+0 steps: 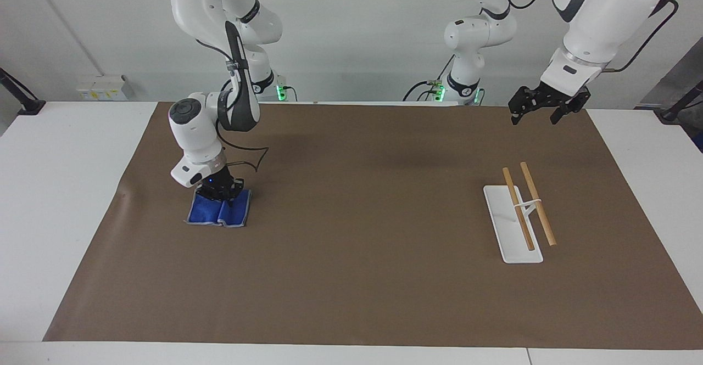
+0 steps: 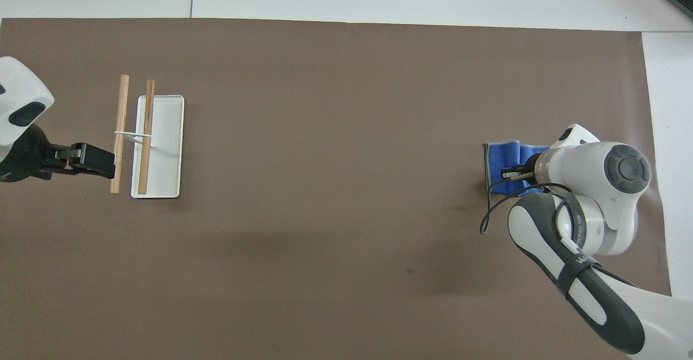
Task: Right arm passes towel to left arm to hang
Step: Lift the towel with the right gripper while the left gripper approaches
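The royal-blue towel (image 1: pixel 218 210) (image 2: pixel 502 161) with its pale trim lies bunched into folds on the brown mat at the right arm's end of the table. My right gripper (image 1: pixel 221 190) (image 2: pixel 511 173) is shut on the towel's edge nearest the robots, pinching the cloth together, and its wrist shows a small blue light. The towel's lower edge still rests on the mat. My left gripper (image 1: pixel 541 113) (image 2: pixel 92 159) hangs open in the air over the mat at the left arm's end, holding nothing. The left arm waits.
A white rack (image 1: pixel 511 228) (image 2: pixel 165 143) with two wooden rods (image 1: pixel 538 203) stands on the mat at the left arm's end. A black cable (image 1: pixel 250 159) loops beside the right wrist. The brown mat (image 1: pixel 357 233) covers most of the table.
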### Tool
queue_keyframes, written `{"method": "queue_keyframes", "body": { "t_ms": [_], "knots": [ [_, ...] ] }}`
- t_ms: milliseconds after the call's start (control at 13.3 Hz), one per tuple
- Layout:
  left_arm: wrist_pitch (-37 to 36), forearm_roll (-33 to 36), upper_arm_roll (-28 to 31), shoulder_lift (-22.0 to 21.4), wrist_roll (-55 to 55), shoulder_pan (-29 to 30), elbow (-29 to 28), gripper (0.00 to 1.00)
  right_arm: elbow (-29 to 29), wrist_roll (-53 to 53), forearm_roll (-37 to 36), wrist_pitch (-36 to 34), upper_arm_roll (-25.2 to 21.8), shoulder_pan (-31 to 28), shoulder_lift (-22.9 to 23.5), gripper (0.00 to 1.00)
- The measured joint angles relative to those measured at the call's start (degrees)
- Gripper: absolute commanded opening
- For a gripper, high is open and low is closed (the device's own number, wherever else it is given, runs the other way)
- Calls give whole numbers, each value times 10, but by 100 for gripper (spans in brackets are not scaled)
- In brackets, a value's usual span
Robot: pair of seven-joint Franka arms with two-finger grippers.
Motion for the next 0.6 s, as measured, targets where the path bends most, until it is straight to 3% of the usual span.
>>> {"method": "queue_keyframes", "body": {
  "t_ms": [301,601],
  "knots": [
    [0,0,0,0,0,0,0,100,7,67,1,-13,2,23,-26,0],
    [1,0,0,-1,0,0,0,100,57,231,3,-77,4,98,-48,0]
  ]
}}
